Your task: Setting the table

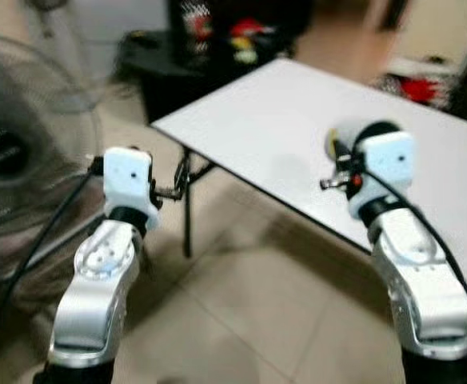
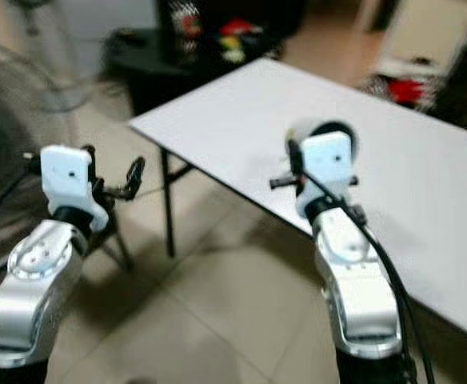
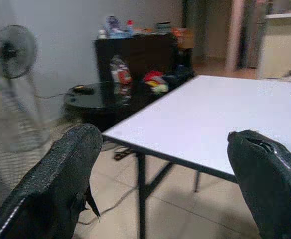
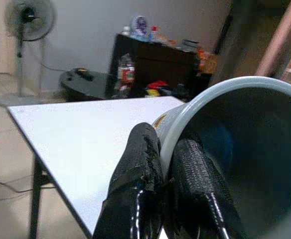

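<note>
Standing on a tiled floor (image 1: 241, 320) before the near corner of a long white table (image 1: 297, 128), both silver arms raised ahead of the body. Right gripper (image 4: 163, 164) clamped on the rim of a pale grey-blue cup (image 4: 235, 149), one black finger outside the wall, the other inside, open mouth of the cup tipped toward the wrist camera. Seen from the head, cup (image 1: 353, 136) held above the table's near edge, mostly hidden behind the white wrist block, only a rounded pale and dark shape showing through the blur. No contact between cup and tabletop. Left gripper (image 2: 113, 180) held out over the floor to the left of the table corner, fingers spread wide and holding nothing; in the left wrist view, two black fingers (image 3: 51, 184) well apart, framing the table corner and its dark folding legs (image 3: 140, 194). Tabletop bare in the stretch visible. Farther off, beyond the table's far left corner, a low round black table (image 3: 95, 97) and a dark cabinet (image 3: 145, 50) topped with bottles and clutter, red and yellow items piled against it. Standing fan (image 4: 28, 20) by the far wall; a second fan's wire guard (image 1: 25, 152) large and blurred at near left.
</note>
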Tool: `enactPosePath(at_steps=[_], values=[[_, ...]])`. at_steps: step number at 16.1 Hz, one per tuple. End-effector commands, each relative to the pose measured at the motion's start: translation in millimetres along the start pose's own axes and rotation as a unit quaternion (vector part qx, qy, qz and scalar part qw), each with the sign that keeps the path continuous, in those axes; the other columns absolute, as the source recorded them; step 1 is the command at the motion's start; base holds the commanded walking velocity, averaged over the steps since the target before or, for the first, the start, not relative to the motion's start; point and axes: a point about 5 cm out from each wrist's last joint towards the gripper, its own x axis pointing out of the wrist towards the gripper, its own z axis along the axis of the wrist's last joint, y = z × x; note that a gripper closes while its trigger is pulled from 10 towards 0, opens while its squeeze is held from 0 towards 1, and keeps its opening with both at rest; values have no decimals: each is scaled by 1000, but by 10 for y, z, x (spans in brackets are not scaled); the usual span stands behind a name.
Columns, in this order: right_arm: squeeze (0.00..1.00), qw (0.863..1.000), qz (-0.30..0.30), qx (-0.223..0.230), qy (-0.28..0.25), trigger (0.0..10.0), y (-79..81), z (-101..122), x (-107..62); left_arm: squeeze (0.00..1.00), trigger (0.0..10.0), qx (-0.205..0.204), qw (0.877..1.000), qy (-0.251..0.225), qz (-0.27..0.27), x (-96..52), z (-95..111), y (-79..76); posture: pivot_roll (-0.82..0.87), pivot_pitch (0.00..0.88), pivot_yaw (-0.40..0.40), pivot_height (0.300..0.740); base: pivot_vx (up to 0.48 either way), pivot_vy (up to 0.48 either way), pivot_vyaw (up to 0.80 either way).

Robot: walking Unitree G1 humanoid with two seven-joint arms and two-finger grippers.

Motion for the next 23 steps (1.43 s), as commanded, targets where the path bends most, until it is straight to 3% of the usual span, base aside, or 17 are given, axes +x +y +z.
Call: enactPosePath(at_steps=[1,5,13,19,21,23], values=[[0,1000,14,4,-1,10000,49,21,11,0,10000,6,1000,-7,6,0,37,40,104,0,-61,740,349,0,-800],[0,1000,19,5,0,10000,64,22,17,0,10000,7,1000,-8,6,-14,33,49,107,0,-66,740,349,0,-711],[0,999,27,-21,19,10000,63,-76,20,0,10000,26,1000,2,-5,-99,5,59,144,0,-70,740,348,0,0],[0,997,70,-15,21,10000,122,-95,52,0,10000,39,999,1,-9,-106,24,94,151,0,-63,740,346,0,0],[0,995,100,9,22,10000,162,-89,56,0,10000,43,999,1,-13,-87,33,90,147,0,-51,740,347,0,0],[0,991,134,1,25,10000,201,-76,74,0,10000,44,999,0,-17,-70,43,91,136,0,-38,740,347,0,0]])
